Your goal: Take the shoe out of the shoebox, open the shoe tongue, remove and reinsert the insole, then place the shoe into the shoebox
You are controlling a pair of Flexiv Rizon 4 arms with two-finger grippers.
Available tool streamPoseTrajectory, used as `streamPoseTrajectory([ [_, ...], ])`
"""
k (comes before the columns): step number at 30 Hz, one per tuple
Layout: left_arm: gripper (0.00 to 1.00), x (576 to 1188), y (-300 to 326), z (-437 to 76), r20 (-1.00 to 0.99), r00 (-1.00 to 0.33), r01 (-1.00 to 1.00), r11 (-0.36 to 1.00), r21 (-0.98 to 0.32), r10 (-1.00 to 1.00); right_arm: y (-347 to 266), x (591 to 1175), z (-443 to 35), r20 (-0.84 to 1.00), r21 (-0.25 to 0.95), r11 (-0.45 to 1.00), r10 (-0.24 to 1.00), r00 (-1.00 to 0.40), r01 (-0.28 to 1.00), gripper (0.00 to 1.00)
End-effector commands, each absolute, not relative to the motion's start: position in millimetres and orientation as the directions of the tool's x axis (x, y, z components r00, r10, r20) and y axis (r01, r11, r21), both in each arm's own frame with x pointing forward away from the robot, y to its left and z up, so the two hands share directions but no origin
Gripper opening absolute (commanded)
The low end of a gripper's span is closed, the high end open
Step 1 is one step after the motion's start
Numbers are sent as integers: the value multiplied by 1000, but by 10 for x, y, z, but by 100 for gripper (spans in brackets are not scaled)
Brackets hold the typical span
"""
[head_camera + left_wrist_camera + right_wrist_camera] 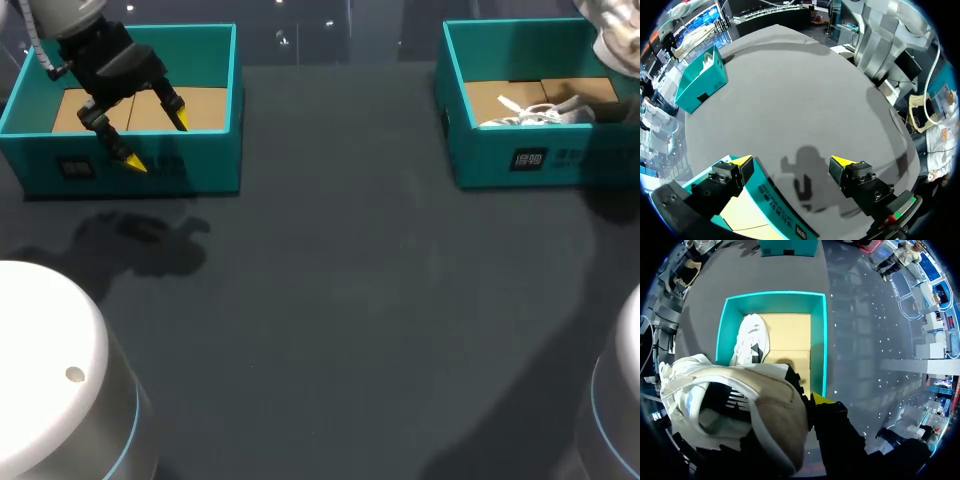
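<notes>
Shoe [740, 405] in right gripper [807, 402] above shoebox [824, 340]

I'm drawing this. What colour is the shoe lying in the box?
The shoe is white; right wrist view.

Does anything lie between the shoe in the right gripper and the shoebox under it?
Yes. A second shoe lies in the shoebox along one wall, partly under the held shoe; the other half is bare.

Counter [340, 300]: dark grey, matte.
Soft shadows [140, 240] lie on it at the left and the near-right corner; the middle is evenly lit.
</notes>
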State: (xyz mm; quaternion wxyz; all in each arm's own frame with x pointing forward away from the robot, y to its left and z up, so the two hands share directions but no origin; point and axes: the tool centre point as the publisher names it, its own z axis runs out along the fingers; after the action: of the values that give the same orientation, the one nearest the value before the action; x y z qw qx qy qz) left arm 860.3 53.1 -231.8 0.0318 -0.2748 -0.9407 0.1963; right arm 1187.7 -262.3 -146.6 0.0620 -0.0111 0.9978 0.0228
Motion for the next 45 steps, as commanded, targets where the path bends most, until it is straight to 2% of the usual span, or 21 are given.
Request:
streamPoseTrajectory([
  [1, 100, 8595, 537, -2315, -49, -847, 505, 772, -385, 530, -2713, 11969, -1466, -137, 55, 998, -13, -991, -21, 0],
  [6, 100, 8595, 537, -2315, -49, -847, 505, 772, -385, 530, -2744, 12061, -1464, -145, 56, 998, -1, -989, -9, 0],
  [8, 100, 8595, 537, -2315, -49, -847, 505, 772, -385, 530, -2762, 12076, -1472, -144, 64, 997, 39, -989, 30, 0],
  [16, 100, 8595, 537, -2315, -49, -847, 505, 772, -385, 530, -2998, 11964, -1541, -159, 130, 912, 407, -900, 389, 0],
  [21, 100, 8595, 537, -2315, -49, -847, 505, 772, -385, 530, -3117, 11833, -1543, -163, 177, 823, 565, -809, 539, 0],
  [34, 100, 8595, 537, -2315, -49, -847, 505, 772, -385, 530, -3117, 11833, -1543, -163, 177, 823, 565, -809, 539, 0],
  [37, 100, 8595, 537, -2315, -49, -847, 505, 772, -385, 530, -3163, 11814, -1561, -192, 210, 754, 655, -730, 622, 0],
  [45, 100, 8595, 537, -2315, -49, -847, 505, 772, -385, 530, -3219, 11739, -1660, -220, 227, 643, 765, -605, 731, 0],
])
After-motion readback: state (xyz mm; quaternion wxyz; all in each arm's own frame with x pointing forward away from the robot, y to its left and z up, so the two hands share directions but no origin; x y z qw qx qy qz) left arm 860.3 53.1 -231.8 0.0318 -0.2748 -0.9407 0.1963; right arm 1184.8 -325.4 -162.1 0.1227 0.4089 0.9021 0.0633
